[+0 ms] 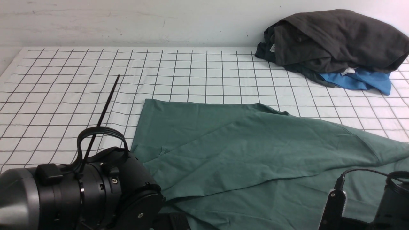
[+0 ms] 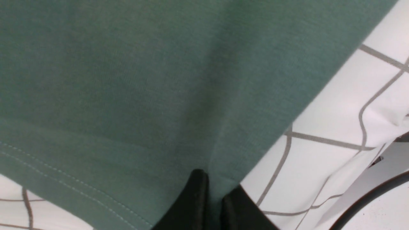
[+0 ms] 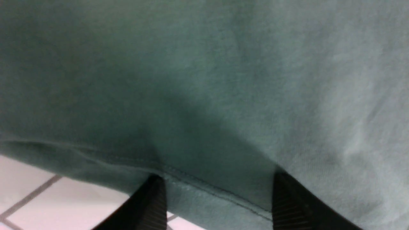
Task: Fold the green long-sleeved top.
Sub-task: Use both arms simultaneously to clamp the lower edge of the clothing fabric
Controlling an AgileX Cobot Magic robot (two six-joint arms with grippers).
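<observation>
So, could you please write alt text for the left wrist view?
The left gripper is pinched shut on a fold of the green long-sleeved top near its stitched hem. The top lies on a white grid-patterned cloth.

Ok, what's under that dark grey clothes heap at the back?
A bright blue garment pokes out beneath the dark grey heap; the rest of it is covered.

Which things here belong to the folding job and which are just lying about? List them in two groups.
Job:
- green long-sleeved top, spread on the grid cloth
- left fingers, pinched shut on its edge
- right fingers, open astride its hem

Lying about:
- dark grey-black garment heap, far right corner
- bright blue garment, peeking from under the heap
</observation>
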